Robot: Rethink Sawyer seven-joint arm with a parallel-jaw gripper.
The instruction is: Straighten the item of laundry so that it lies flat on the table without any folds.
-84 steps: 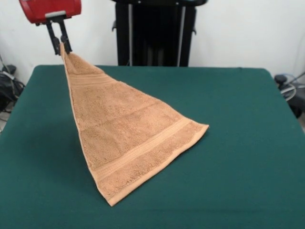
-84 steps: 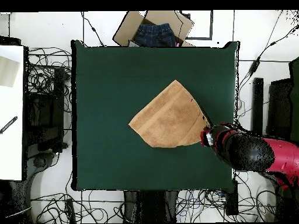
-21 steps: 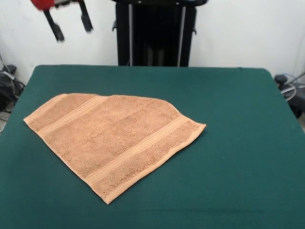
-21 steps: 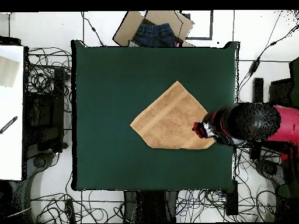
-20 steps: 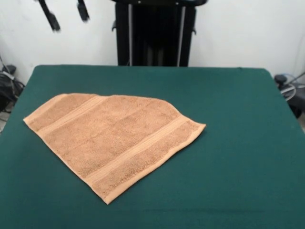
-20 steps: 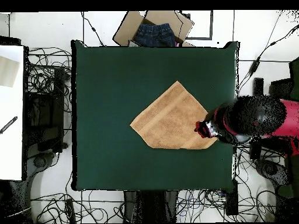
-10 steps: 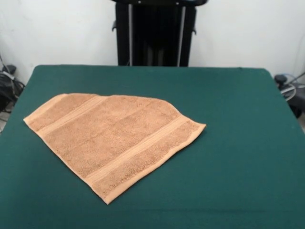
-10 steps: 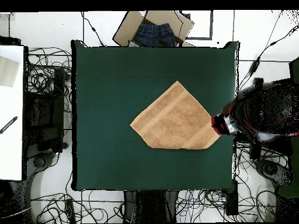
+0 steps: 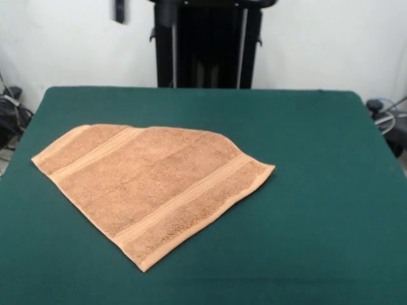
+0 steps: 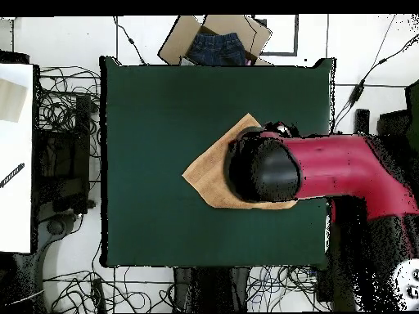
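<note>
The orange-tan towel lies spread on the dark green tabletop, left of centre in the front view, turned at an angle so that one corner points toward the camera and another toward the right. Its surface looks flat, with two woven band stripes running parallel, one near the far left edge and one near the near right edge. The far right corner does not come to a point; the outline there is rounded, and whether a corner is tucked under cannot be told. Nothing touches the towel in the front view. Of the hand, only a dark, blurred tip shows at the top edge of that view, high above the tabletop's far left part and well apart from the towel; I cannot tell whether it is open or closed. In the overhead view the red and black arm reaches in from the right and hangs over the towel, its black rounded end covering much of the cloth, so that only the towel's left part shows. A cardboard box holding blue fabric sits beyond the tabletop's top edge, and cables lie on the floor around.
</note>
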